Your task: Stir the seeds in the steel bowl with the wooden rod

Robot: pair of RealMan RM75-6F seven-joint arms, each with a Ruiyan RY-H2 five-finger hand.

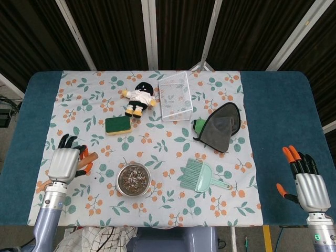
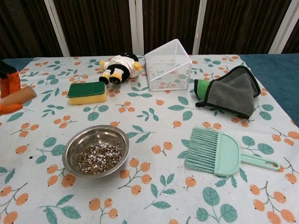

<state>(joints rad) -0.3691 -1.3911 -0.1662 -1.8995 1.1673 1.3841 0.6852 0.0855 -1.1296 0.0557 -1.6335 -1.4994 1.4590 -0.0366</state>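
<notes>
Item: my left robot hand gripped the wooden rod, lifted. Round steel bowl of seeds sat right of it. Next: lower rod tip into seeds.

A green-and-yellow sponge lies just beside a plush doll; a white wire basket sits near it; a grey cloth lies above a mint hand brush on the floral tablecloth.
</notes>
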